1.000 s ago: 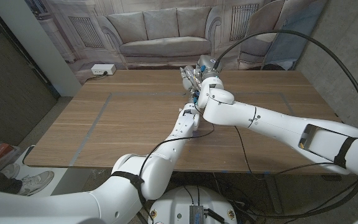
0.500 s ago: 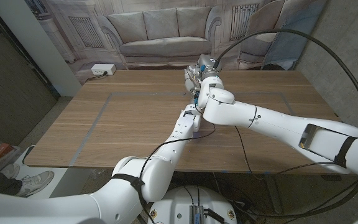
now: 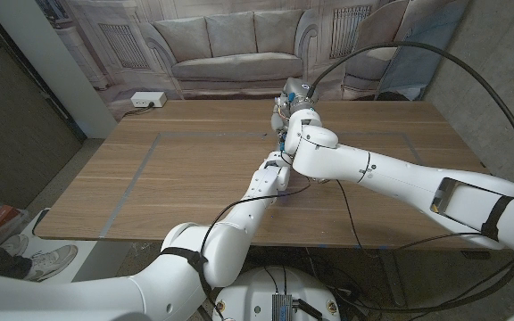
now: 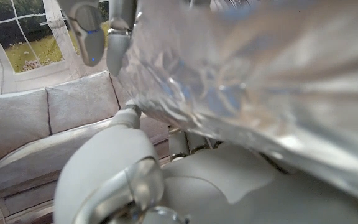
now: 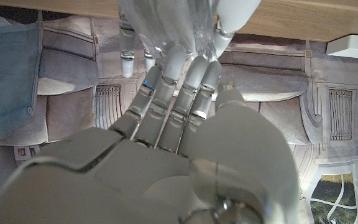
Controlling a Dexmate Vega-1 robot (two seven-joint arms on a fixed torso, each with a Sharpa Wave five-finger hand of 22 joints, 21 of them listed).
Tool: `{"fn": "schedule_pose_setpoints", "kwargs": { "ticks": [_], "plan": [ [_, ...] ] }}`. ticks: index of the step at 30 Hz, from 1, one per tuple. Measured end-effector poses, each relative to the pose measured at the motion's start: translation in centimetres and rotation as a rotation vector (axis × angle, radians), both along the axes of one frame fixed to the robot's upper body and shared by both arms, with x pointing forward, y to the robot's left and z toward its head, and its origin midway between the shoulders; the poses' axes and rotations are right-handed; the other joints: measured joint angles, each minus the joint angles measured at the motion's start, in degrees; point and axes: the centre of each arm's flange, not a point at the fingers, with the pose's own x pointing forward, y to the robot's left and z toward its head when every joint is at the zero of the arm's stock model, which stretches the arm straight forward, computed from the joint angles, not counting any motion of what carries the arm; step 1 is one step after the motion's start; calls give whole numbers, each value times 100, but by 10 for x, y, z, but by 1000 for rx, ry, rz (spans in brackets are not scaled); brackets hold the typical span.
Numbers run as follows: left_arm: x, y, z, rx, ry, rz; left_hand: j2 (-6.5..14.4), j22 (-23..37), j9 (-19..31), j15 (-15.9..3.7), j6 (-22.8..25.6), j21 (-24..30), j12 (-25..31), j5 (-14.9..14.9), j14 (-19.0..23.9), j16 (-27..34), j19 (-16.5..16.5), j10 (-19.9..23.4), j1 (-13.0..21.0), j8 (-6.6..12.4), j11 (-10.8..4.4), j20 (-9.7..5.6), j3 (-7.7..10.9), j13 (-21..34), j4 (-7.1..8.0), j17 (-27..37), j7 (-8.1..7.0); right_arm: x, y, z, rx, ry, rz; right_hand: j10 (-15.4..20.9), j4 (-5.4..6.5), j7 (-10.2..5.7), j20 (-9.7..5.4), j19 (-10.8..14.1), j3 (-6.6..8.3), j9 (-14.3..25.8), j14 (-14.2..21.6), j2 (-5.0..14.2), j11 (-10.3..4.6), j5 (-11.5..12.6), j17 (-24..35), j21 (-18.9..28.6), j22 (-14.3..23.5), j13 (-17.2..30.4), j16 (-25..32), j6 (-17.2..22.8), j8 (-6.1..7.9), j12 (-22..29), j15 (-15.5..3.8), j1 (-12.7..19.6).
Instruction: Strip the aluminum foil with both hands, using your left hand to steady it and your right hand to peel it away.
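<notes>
The aluminum foil (image 4: 260,81) is a crinkled silver sheet held up close in the left wrist view, with grey fingers (image 4: 89,31) at its edge. In the right wrist view my right hand (image 5: 166,143) reaches to the foil (image 5: 166,22), its fingertips on the sheet and its thumb against it. In the head view both arms meet over the far middle of the wooden table (image 3: 186,169). My right hand (image 3: 286,109) is there past its wrist. My left arm (image 3: 261,187) runs under the right forearm, which hides my left hand; it appears to hold the foil.
A white power strip (image 3: 145,100) lies at the table's far left edge. A thick black cable (image 3: 471,62) loops above the right side. Tape lines (image 3: 141,160) mark the tabletop. A sofa backdrop stands behind, and a person's shoes (image 3: 43,261) show at the lower left.
The pale fingers that stood spread beside the right wrist a second ago have drawn in behind it. Both arms have hardly shifted.
</notes>
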Motion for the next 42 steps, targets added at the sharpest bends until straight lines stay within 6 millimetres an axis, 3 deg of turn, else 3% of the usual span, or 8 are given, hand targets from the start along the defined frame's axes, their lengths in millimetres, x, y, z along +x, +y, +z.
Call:
{"fn": "schedule_pose_setpoints", "kwargs": {
  "ticks": [8,12,16,21,25,30,35,42],
  "plan": [
    [-3,0,0,-10,4,-9,8,27,11,0,30,25,1,-105,63,4,66,40,-187,-22,20,-66,-39,0,86,23,30,-1,2,-1,-23,19,-4,-808,65,-21,83,-41,-341,-163,-273,-391,55,31,-9,251,42,10,5,-964,-529,-337,68,-435],
    [-3,0,0,-11,11,-14,62,27,17,0,29,46,1,-144,63,4,137,40,-271,-29,20,-76,-38,0,134,26,29,-2,7,-1,-52,14,-10,-1401,-96,43,1,225,-366,-65,-407,-471,120,149,-9,585,185,92,11,-1686,-784,-469,121,-281],
    [-5,2,1,-15,9,-13,15,27,17,0,30,68,22,-193,62,4,147,39,-315,-46,20,-86,-42,27,137,26,27,-2,7,-2,-70,18,-44,-1502,-290,56,-56,322,-268,7,-424,-435,143,196,-19,806,289,111,11,-1828,-799,-486,138,93],
    [-6,3,1,-18,12,-18,0,27,68,0,60,68,22,-238,62,4,178,46,-330,-29,-13,-116,-62,27,191,26,-4,-1,9,-2,-95,-3,-77,-1182,-464,-59,-144,409,-188,196,-98,-456,-51,196,-132,1167,419,299,130,-1322,-458,-131,69,613],
    [-6,4,2,-23,10,-22,23,27,110,0,-14,68,22,-277,62,-29,178,17,-427,17,-42,-116,-71,46,213,26,-30,1,10,-4,-116,-27,-107,-711,-464,-193,-219,486,-188,471,265,-472,-253,196,168,1466,371,669,426,-714,26,363,-42,832],
    [-6,6,4,-27,8,-24,-14,26,150,0,-14,68,22,-277,62,-30,177,3,-466,3,-31,-116,-94,53,270,26,-31,2,11,-5,-136,-59,-134,-20,-405,-272,-266,614,-180,503,611,-323,-335,196,360,1823,325,565,640,-32,374,556,-152,1025],
    [-6,6,6,-27,4,-28,8,26,187,0,-86,73,22,-277,61,-51,246,-16,-577,3,-31,-104,-95,53,285,26,-15,4,12,-7,-147,-105,-142,474,-373,-237,-266,614,-149,226,857,-269,-287,162,423,2119,290,131,698,423,410,437,-280,1097],
    [-3,1,3,14,6,-55,-144,10,307,-24,-522,214,58,-331,280,-34,740,-87,-733,-41,2,-206,-203,106,416,53,-36,7,12,-7,-159,-126,-129,519,-340,-228,-265,614,-115,35,859,-250,-242,162,348,2270,289,39,514,512,300,378,-283,1154]
  ]
}}
